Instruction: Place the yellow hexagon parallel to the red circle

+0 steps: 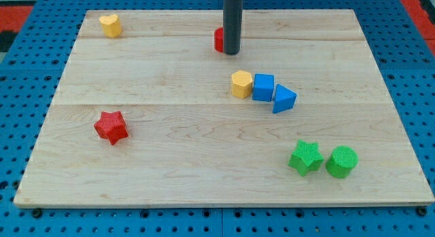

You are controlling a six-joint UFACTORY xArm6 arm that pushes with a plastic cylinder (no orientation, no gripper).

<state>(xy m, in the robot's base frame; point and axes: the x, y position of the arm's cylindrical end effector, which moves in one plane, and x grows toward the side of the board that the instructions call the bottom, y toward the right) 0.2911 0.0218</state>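
The yellow hexagon [241, 83] lies right of the board's middle, touching the blue cube [263, 87] on its right. The red circle [219, 39] is near the view's top centre, mostly hidden behind my rod. My tip [232, 53] rests on the board just right of the red circle, touching or nearly touching it, and a short way above the yellow hexagon.
A blue triangle [283, 99] sits against the blue cube's right. A yellow heart [110, 24] is at the top left. A red star [111, 126] is at the left. A green star [305, 157] and green circle [341, 161] are at the bottom right. The wooden board [170, 176] lies on a blue pegboard.
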